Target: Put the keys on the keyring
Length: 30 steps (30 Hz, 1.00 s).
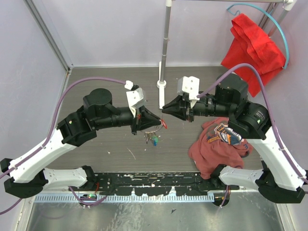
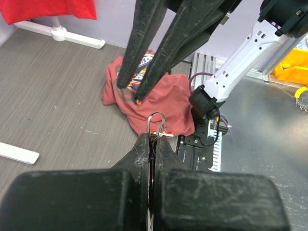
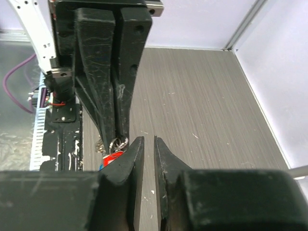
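Observation:
My left gripper (image 1: 156,120) is shut on the keyring (image 2: 157,120), a thin wire loop sticking out past its fingertips (image 2: 166,144). Several keys (image 1: 153,138) hang below it, and a red-headed one (image 1: 164,124) shows beside the tip. The right wrist view shows the ring (image 3: 117,143) and the red key head (image 3: 111,156) under the left fingers (image 3: 108,96). My right gripper (image 1: 164,107) faces the left one tip to tip, a little apart from the ring. Its jaws (image 3: 149,140) stand open by a narrow gap with nothing between them.
A red-brown T-shirt (image 1: 219,144) lies crumpled on the table under the right arm. A red cloth (image 1: 252,45) hangs at the back right. A white stand with a metal pole (image 1: 162,86) rises just behind the grippers. A black rail (image 1: 159,180) runs along the near edge.

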Motion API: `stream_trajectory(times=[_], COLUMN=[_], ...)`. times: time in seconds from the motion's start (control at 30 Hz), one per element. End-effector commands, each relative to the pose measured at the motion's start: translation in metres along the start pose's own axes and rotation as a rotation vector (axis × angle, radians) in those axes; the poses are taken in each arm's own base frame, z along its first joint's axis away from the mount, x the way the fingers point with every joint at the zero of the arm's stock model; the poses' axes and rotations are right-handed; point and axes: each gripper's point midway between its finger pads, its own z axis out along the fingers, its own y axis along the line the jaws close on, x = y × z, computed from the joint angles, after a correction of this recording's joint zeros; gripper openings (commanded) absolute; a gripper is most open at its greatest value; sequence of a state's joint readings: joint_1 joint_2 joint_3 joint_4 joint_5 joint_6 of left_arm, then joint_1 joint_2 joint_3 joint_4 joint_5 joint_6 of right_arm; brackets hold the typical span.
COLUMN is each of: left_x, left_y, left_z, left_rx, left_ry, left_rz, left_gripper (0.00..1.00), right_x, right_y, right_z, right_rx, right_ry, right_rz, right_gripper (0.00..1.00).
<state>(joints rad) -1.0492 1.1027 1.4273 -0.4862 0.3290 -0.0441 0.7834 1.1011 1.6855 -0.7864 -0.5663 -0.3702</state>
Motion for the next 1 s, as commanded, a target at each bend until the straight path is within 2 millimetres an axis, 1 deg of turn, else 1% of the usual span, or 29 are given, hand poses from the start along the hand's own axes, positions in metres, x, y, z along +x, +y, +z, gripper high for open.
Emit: stream_trajectory(times=[0.0, 0.1, 0.17, 0.3, 0.43, 0.63, 0.8, 0.97], left_x=[-0.012, -0.011, -0.01, -0.011, -0.019, -0.034, -0.043, -0.044], left_y=[-0.008, -0.007, -0.003, 0.016, 0.029, 0.032, 0.028, 0.027], left_z=[-0.005, -0.003, -0.003, -0.008, -0.015, -0.024, -0.027, -0.027], left_rx=[0.036, 0.03, 0.006, -0.11, -0.201, -0.232, -0.22, -0.214], left_ry=[-0.033, -0.033, -0.033, -0.046, -0.087, -0.176, -0.225, -0.226], left_rz=[0.022, 0.017, 0.013, -0.001, -0.01, -0.026, -0.034, -0.033], left_gripper=[0.0, 0.0, 0.0, 0.0, 0.0, 0.0, 0.0, 0.0], right_x=[-0.019, -0.023, -0.026, -0.026, -0.018, -0.005, 0.0, -0.001], right_y=[-0.018, -0.024, -0.026, -0.02, -0.008, 0.001, 0.003, 0.004], right_z=[-0.012, -0.019, -0.025, -0.028, -0.021, -0.003, 0.011, 0.016], right_rx=[0.127, 0.188, 0.217, 0.207, 0.142, 0.053, 0.005, -0.016], right_ry=[-0.063, -0.087, -0.108, -0.132, -0.13, -0.127, -0.13, -0.145], right_rz=[-0.047, -0.045, -0.048, -0.037, -0.021, 0.008, 0.028, 0.031], right_gripper=[0.21, 0.26, 0.31, 0.39, 0.47, 0.54, 0.56, 0.56])
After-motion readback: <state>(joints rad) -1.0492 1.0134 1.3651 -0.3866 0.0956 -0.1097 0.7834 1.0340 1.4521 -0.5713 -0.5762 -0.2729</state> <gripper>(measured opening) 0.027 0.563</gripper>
